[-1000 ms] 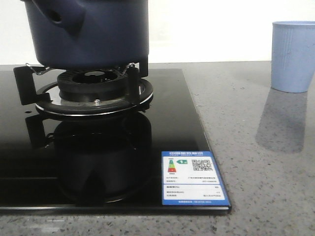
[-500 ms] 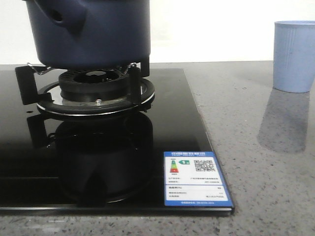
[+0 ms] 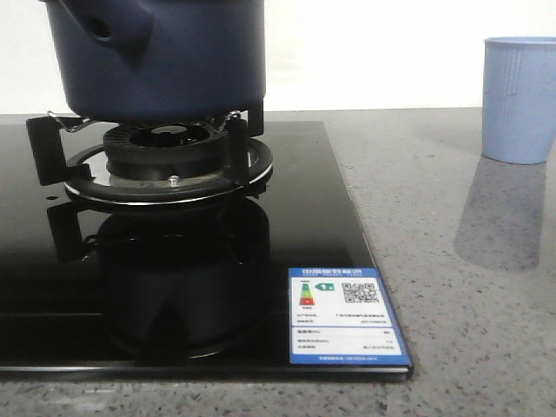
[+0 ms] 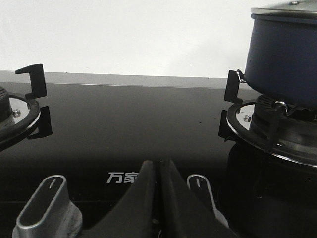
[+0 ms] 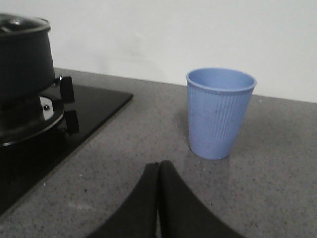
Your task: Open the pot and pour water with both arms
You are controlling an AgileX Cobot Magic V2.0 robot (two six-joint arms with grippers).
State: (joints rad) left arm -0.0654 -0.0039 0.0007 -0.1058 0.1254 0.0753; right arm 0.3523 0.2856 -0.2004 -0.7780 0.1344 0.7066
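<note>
Your pot (image 3: 156, 56) sits on the burner (image 3: 169, 156) at the hob's (image 3: 304, 226) far edge, unmoved since a moment ago; left gripper (image 4: 158, 171) and right gripper (image 5: 158, 173) both pressed closed, empty.

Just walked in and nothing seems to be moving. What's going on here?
Nothing is being handled yet. The dark blue pot sits on the burner of the black glass hob, with its lid on. The pale blue cup stands upright and apart from it on the grey counter beside the hob. The left gripper is low in front of the hob's knobs, the right gripper faces the cup; both have their jaws shut and hold nothing.
</note>
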